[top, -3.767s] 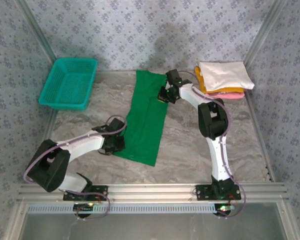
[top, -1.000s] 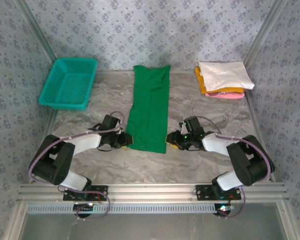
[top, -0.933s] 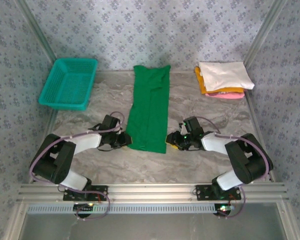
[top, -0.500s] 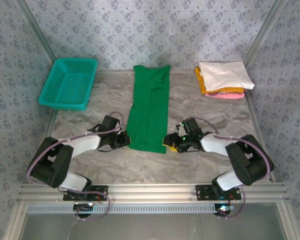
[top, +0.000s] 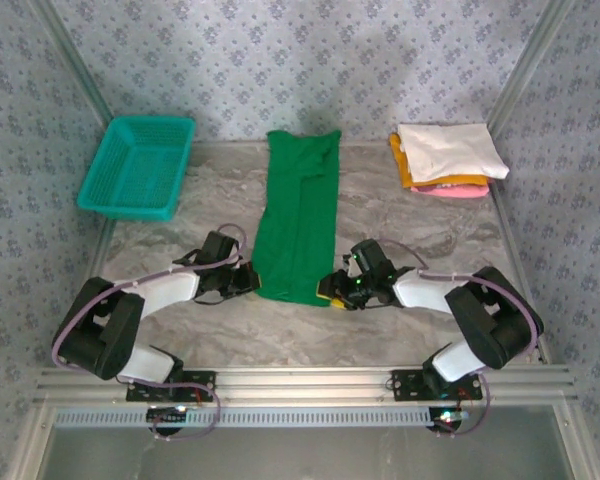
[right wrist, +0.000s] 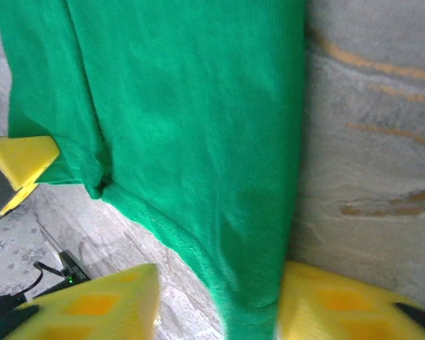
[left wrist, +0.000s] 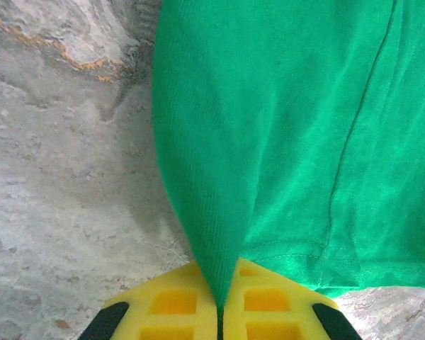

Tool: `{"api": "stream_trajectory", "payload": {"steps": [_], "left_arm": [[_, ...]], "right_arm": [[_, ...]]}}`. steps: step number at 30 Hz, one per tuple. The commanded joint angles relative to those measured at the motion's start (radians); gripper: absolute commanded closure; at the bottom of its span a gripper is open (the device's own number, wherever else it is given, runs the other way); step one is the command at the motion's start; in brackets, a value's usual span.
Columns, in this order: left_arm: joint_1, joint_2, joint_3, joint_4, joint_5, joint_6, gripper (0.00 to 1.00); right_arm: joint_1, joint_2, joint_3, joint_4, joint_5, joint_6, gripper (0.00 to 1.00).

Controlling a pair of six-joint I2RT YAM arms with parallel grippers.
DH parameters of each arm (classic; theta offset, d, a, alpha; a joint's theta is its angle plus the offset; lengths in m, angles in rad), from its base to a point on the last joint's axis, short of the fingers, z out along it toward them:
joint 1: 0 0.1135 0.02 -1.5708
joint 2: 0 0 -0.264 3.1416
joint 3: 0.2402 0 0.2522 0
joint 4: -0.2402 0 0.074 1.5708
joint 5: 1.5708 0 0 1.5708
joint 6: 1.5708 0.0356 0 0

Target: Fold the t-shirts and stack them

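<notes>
Green t-shirt point(top: 298, 215) corner hidden inside the closed left gripper point(left wrist: 219, 313)

Robot test cell with an enclosed bench rig; not a domestic or commercial room.

A marble-patterned table point(top: 280, 335) is enclosed on three sides by panels point(top: 280, 60) papered in a repeating grey-blue floral print, and these are held in bare aluminium posts point(top: 525, 60). A left arm point(top: 150, 295) and a right arm point(top: 450, 295) are bolted to an extruded aluminium rail point(top: 300, 380) at the near edge. Props are set out as for a trial: a teal mesh basket point(top: 140, 165), a green t-shirt point(top: 300, 220) laid flat, and folded t-shirts point(top: 448, 158) stacked in the far right corner.
</notes>
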Motion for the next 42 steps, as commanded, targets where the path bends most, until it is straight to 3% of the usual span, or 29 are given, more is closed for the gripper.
{"api": "stream_trajectory", "payload": {"steps": [1, 6, 10, 14, 23, 27, 30, 33, 35, 42], "left_arm": [[-0.007, -0.021, -0.008, 0.001, -0.015, 0.008, 1.00], [-0.007, -0.042, -0.013, -0.001, -0.016, -0.007, 1.00], [-0.012, -0.096, 0.001, -0.043, -0.018, -0.022, 1.00], [-0.035, -0.170, 0.013, -0.105, -0.047, -0.041, 1.00], [-0.165, -0.220, -0.080, -0.114, -0.096, -0.156, 1.00], [-0.275, -0.317, -0.126, -0.178, -0.156, -0.250, 1.00], [-0.303, -0.433, -0.136, -0.272, -0.207, -0.297, 1.00], [-0.282, -0.521, -0.127, -0.306, -0.269, -0.283, 1.00], [-0.216, -0.507, -0.101, -0.281, -0.223, -0.254, 1.00], [-0.084, -0.235, 0.170, -0.311, -0.109, -0.044, 1.00]], "right_arm": [[0.017, -0.004, -0.021, -0.007, 0.037, 0.067, 0.71], [0.009, -0.049, -0.006, -0.049, 0.062, 0.055, 0.93], [-0.010, -0.110, 0.055, -0.131, 0.054, 0.007, 0.99], [-0.033, -0.164, 0.096, -0.218, 0.057, -0.034, 1.00], [-0.012, -0.178, -0.018, -0.174, 0.010, -0.006, 1.00], [0.051, -0.283, -0.085, -0.218, 0.037, 0.028, 1.00], [0.060, -0.387, -0.102, -0.285, 0.063, 0.038, 1.00], [0.019, -0.434, -0.071, -0.313, 0.081, 0.016, 1.00], [-0.028, -0.396, -0.022, -0.316, 0.050, -0.016, 1.00], [-0.103, -0.168, 0.215, -0.356, -0.008, -0.144, 1.00]]}}
